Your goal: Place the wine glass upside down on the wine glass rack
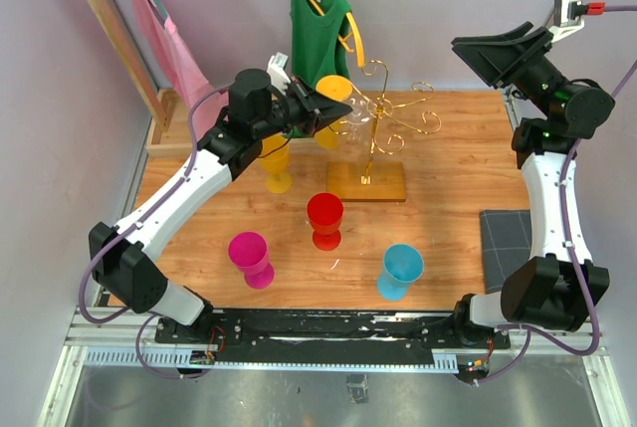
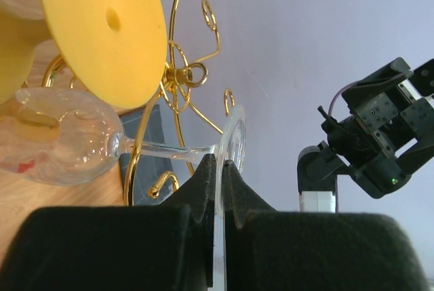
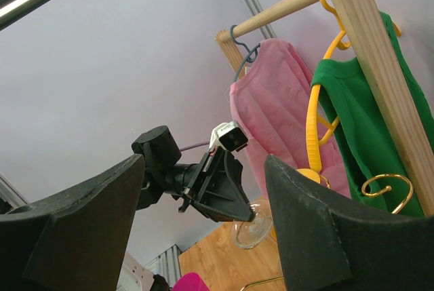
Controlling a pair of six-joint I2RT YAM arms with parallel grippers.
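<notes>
Top view: mid-frame, the left pincer (image 1: 333, 113) is clenched on the glass (image 1: 350, 129) beside the rack's (image 1: 368, 180) curled arms. The right pincer (image 1: 495, 53) gapes at upper right. Left wrist: the glass is upside down, foot pinched, bowl at lower left. Right wrist: the glass shows at bottom centre.

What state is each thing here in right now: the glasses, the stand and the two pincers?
wine glass: upside down, held by its foot, not hung.
left pincer: shut on the wine glass.
right pincer: open, empty.
wine glass rack: standing upright.
red goblet: upright.
pink goblet: upright.
blue goblet: upright.
</notes>
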